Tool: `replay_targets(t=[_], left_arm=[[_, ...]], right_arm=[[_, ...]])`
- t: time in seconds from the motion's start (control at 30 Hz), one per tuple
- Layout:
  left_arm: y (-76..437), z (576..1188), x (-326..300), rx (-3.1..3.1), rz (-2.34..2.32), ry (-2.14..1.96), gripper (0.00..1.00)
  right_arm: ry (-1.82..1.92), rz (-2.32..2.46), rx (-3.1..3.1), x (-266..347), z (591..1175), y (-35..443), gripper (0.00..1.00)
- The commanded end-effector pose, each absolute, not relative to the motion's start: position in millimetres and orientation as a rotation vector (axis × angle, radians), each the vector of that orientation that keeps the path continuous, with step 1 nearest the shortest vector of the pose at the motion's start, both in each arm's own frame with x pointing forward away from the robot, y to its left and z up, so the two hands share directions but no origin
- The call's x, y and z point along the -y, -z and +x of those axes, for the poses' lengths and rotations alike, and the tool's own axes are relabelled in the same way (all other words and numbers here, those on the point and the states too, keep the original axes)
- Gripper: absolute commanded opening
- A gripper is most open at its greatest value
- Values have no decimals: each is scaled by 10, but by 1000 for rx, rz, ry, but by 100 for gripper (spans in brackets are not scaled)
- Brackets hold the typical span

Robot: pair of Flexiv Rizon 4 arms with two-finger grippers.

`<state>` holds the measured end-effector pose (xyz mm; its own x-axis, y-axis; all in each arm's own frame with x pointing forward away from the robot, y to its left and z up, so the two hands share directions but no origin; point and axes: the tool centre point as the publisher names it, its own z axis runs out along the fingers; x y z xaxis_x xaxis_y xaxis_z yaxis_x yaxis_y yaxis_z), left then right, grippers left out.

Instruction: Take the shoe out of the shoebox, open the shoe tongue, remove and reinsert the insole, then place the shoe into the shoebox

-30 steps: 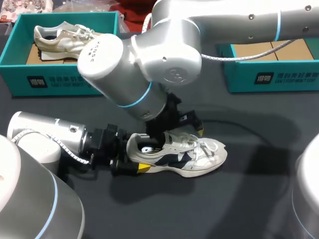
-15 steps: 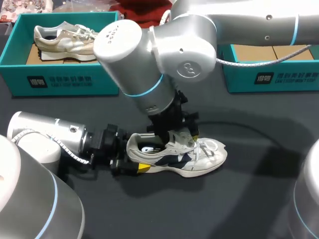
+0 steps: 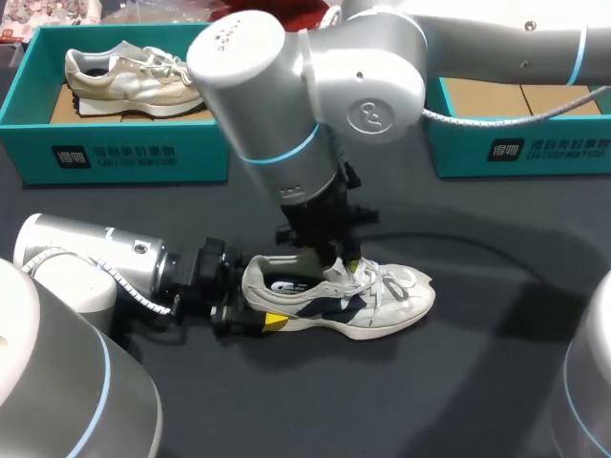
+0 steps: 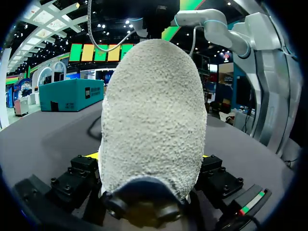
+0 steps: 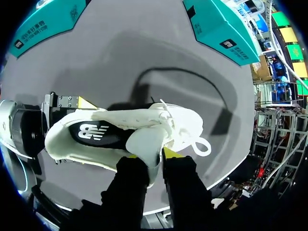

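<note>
you've got l gripper (image 4: pixel 151 156) clamped on the shoe (image 3: pixel 382 305) heel. r gripper (image 5: pixel 150 155) pinches the tongue (image 5: pixel 144 140) btwn both tips.

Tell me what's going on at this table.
The left gripper is clamped on the heel of a white shoe that stands on the table, bracing it. The right gripper, coming from above, pinches the tongue. The insole is in the shoe. A beige shoe sits in the teal shoebox at far left.
</note>
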<state>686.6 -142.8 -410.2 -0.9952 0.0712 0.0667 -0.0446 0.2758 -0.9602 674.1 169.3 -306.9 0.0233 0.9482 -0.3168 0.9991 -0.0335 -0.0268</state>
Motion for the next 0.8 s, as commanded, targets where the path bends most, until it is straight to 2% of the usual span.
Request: replay_targets(t=[0.03, 0.17, 0.33, 0.8], left_arm=[[4135, 6877, 1402, 2431, -26, -1834, 0], [4135, 6877, 1402, 2431, -26, -1834, 0], [4135, 6877, 1402, 2431, -26, -1834, 0], [4135, 6877, 1402, 2431, -26, -1834, 0]], right_arm=[[348, 2157, -2009, -1622, 6760, 3089, 0], [330, 2136, -2092, -1551, 6776, 3059, 0], [136, 2018, -2355, -1383, 6806, 3031, 0], [131, 2066, -2350, -1342, 6806, 3041, 0]])
